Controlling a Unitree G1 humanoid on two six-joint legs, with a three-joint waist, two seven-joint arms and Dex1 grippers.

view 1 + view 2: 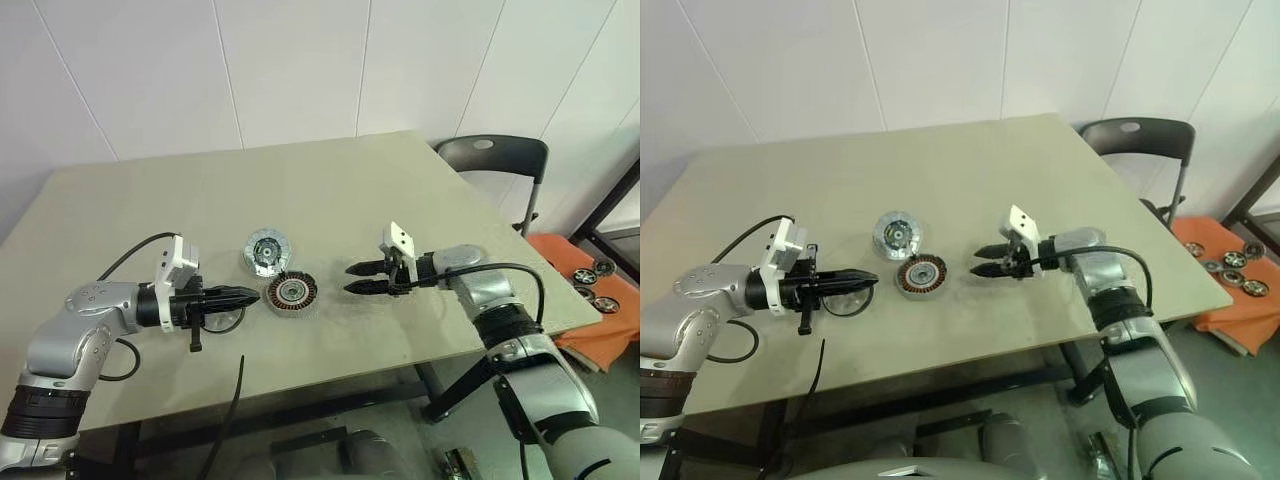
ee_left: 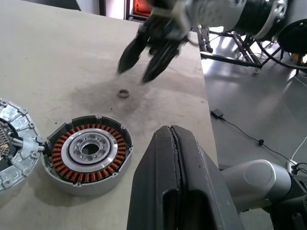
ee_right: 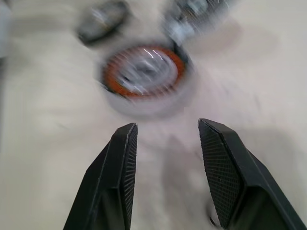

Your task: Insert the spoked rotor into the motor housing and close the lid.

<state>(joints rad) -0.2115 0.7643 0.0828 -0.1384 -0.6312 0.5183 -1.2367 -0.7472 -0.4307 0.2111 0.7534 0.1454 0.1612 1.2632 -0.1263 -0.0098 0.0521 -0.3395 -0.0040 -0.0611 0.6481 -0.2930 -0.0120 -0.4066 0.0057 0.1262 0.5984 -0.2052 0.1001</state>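
Left gripper (image 1: 252,294) pinched shut, empty, at 9 o'clock of motor housing (image 1: 291,292). Housing flat on table (image 1: 330,190): copper-brown winding ring, silver centre, silvery base. Lid (image 1: 266,250) touching housing at 11 o'clock: silver-grey disc, darker inner ring. Right gripper (image 1: 350,278) at 3 o'clock, fingers parted, holding nothing. Small ring (image 2: 123,93) on table between housing and right gripper.

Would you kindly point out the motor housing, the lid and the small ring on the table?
motor housing (image 2: 88,149), left wrist view, on its silver centre.
lid (image 1: 266,249), left eye view, on its central hub.
small ring (image 2: 123,93), left wrist view, on its rim.
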